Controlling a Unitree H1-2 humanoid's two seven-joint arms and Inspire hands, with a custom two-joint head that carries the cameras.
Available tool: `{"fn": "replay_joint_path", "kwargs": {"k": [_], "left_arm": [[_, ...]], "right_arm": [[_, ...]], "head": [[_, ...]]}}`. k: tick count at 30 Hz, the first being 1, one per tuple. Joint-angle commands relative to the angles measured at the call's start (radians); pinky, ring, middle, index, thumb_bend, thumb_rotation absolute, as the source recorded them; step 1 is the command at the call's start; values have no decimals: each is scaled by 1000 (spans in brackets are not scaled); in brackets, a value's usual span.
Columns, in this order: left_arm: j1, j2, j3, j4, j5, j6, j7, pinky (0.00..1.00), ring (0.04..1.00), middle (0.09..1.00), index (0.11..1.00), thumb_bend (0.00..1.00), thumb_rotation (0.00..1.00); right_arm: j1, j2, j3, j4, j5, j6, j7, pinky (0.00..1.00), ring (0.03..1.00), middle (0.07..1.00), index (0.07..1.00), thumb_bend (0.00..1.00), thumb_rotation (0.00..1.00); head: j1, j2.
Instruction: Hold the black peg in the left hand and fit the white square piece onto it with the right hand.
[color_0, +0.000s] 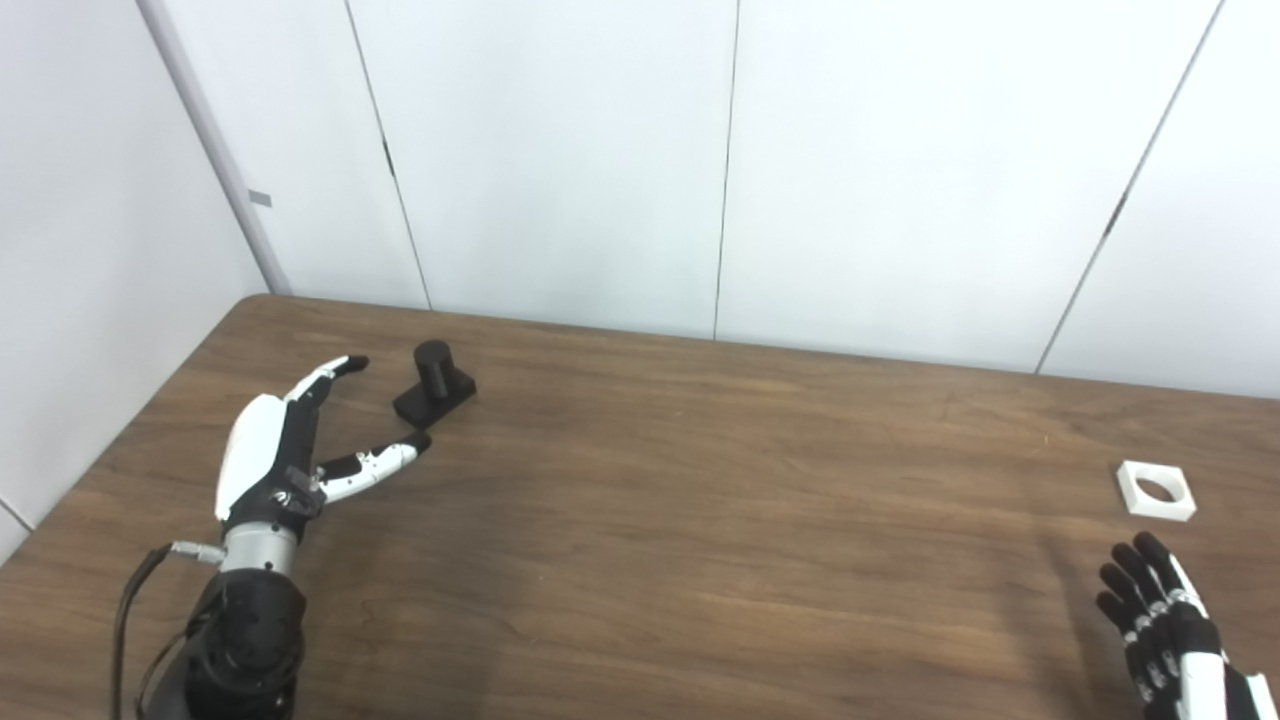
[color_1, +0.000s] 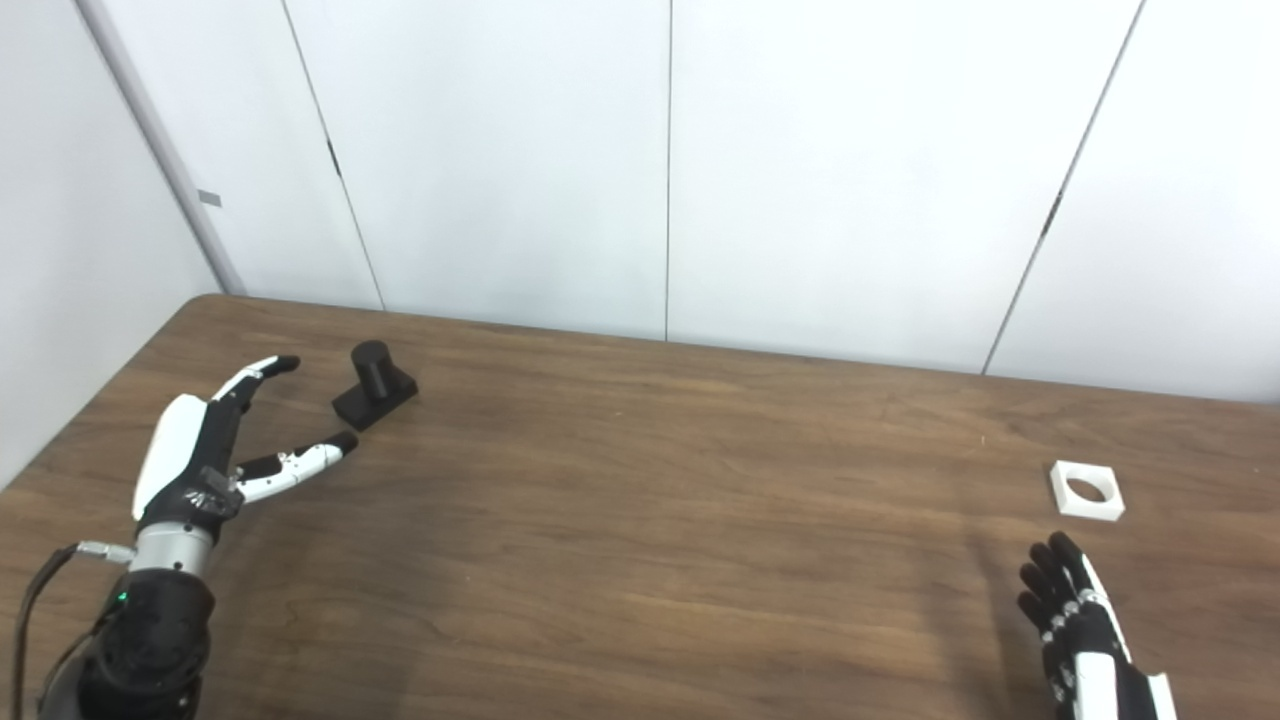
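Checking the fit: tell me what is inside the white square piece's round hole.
Only brown wooden table shows through the hole of the white square piece; nothing sits inside. The table beneath its rim is hidden.

Black peg (color_0: 433, 384), white square piece (color_0: 1156, 490), brown wood-grain table (color_0: 700, 520).

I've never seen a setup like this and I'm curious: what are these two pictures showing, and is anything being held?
Both pictures come from two cameras side by side on a humanoid robot's head, so they show one scene from slightly different spots. On a brown wooden table the robot's left hand is open, its fingers spread just short of the black peg, which stands on its base. The right hand is open too, near the white square piece, which lies flat and has a round hole. Nothing is held yet.
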Motion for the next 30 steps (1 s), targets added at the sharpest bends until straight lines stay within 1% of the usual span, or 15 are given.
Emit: {"fn": "replay_joint_path", "kwargs": {"k": [1, 2, 3, 5, 7, 9, 11, 18, 21, 24, 27, 30], "left_arm": [[-56, 41, -4, 3, 35, 3, 26, 894, 946, 910, 845, 854, 354], [-71, 49, -11, 27, 45, -3, 33, 899, 949, 912, 845, 860, 359], [-86, 59, -23, 54, 63, -7, 39, 940, 942, 908, 837, 867, 355], [-114, 76, -46, 99, 96, -4, 48, 990, 927, 900, 828, 873, 370], [-136, 88, -69, 129, 128, 14, 46, 997, 926, 898, 823, 879, 379], [-159, 98, -95, 160, 154, 32, 42, 1000, 942, 912, 832, 872, 411], [-185, 106, -117, 200, 170, 39, 43, 1000, 953, 919, 828, 889, 432], [-261, 109, -152, 328, 159, 50, 30, 1000, 964, 931, 818, 892, 423], [-288, 108, -164, 378, 151, 46, 36, 1000, 957, 922, 810, 889, 408], [-313, 109, -185, 424, 154, 43, 37, 1000, 956, 918, 807, 885, 397], [-335, 114, -207, 460, 161, 42, 46, 1000, 956, 914, 806, 880, 411], [-358, 114, -230, 490, 178, 63, 56, 1000, 959, 910, 798, 874, 428]], "right_arm": [[68, 15, 14, 13, 6, -38, -1, 916, 920, 922, 927, 519, 979], [69, 15, 14, 12, 5, -37, -1, 917, 920, 922, 926, 521, 979], [69, 16, 15, 11, 5, -35, -2, 919, 920, 924, 928, 521, 980], [70, 17, 15, 9, 4, -31, -3, 921, 918, 925, 929, 542, 972], [72, 18, 15, 8, 4, -29, -5, 922, 919, 926, 928, 551, 971], [73, 19, 16, 7, 4, -30, -4, 924, 921, 928, 927, 546, 975], [74, 18, 18, 6, 4, -35, -3, 927, 923, 926, 928, 541, 978], [78, 19, 20, 8, -1, -42, -4, 931, 926, 927, 928, 558, 976], [80, 23, 21, 0, -9, -30, -11, 929, 922, 917, 926, 567, 973], [80, 22, 24, 1, -17, -37, -12, 922, 920, 915, 928, 581, 968], [81, 25, 25, 0, -23, -38, -17, 920, 920, 913, 928, 585, 960], [83, 27, 28, -7, -33, -36, -21, 903, 913, 912, 926, 598, 964]], "head": [[1, 0], [0, 0], [0, 0], [-2, -1], [-4, -1], [-6, -1], [-6, 0], [-10, 2], [-12, 2], [-14, 3], [-14, 3], [-15, 4]]}}
